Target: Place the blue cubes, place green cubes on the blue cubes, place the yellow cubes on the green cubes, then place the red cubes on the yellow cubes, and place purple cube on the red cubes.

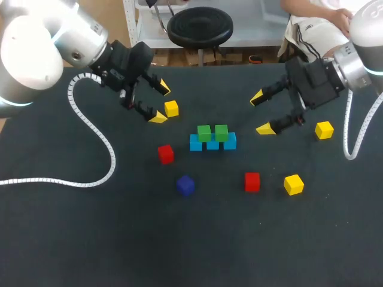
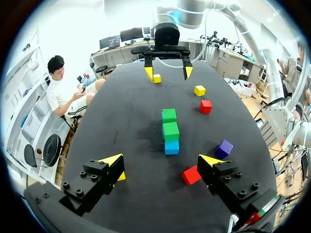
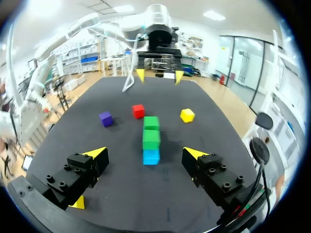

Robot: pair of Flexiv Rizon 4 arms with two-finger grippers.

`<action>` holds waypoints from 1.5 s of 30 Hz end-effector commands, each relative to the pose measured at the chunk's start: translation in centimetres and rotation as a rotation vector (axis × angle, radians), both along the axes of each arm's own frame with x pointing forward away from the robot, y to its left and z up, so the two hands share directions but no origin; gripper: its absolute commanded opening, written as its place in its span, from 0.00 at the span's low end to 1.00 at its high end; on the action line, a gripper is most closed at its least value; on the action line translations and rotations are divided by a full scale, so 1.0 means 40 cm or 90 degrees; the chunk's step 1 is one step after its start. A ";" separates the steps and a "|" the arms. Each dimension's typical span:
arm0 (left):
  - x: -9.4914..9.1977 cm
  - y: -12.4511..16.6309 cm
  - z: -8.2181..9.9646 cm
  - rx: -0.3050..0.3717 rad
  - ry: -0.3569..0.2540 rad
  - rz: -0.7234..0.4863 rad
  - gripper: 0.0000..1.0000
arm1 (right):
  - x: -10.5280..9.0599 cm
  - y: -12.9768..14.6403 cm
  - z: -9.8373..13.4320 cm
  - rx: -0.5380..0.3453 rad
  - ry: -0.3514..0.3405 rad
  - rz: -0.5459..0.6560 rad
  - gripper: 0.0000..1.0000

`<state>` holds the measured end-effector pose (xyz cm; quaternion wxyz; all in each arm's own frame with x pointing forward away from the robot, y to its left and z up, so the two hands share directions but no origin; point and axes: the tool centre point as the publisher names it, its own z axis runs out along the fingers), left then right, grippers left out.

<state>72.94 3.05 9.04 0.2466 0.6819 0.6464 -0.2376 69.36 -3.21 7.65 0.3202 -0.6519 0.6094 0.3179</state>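
Observation:
Three blue cubes (image 1: 213, 144) sit in a row mid-table, with two green cubes (image 1: 204, 133) (image 1: 221, 132) stacked on them. Around them lie two red cubes (image 1: 166, 153) (image 1: 252, 181), a purple cube (image 1: 185, 185) and three yellow cubes (image 1: 172, 108) (image 1: 324, 130) (image 1: 293, 184). My left gripper (image 1: 160, 103) hovers open at the back left, and one yellow cube is just beside its fingertip (image 2: 120, 175). Right of the stack, my right gripper (image 1: 261, 113) also hangs open and empty. From the right wrist, the stack (image 3: 151, 139) lies ahead of the open gripper (image 3: 145, 154).
A white coiled cable (image 1: 90, 149) from my left arm trails over the left part of the black table (image 1: 119, 239). Another cable (image 1: 353, 143) hangs from my right arm near the right edge. The front of the table holds no cubes.

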 end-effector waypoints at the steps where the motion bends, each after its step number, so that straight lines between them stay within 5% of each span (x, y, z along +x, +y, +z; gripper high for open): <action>1: 0.002 0.001 0.000 0.000 0.000 -0.001 1.00 | -0.044 -0.005 0.007 -0.067 -0.009 0.032 1.00; 13: 0.002 0.001 0.000 0.000 0.000 -0.001 1.00 | -0.227 -0.161 -0.016 -0.149 0.002 0.004 1.00; 22: 0.002 0.001 0.000 0.000 0.000 -0.001 1.00 | -0.312 -0.213 -0.067 -0.156 0.005 0.020 1.00; 31: 0.002 0.001 0.000 0.000 0.000 -0.001 1.00 | -0.299 -0.253 -0.144 -0.106 0.026 0.051 1.00; 45: 0.002 0.001 0.000 0.000 0.000 -0.001 1.00 | -0.255 -0.220 -0.189 -0.073 0.036 0.103 1.00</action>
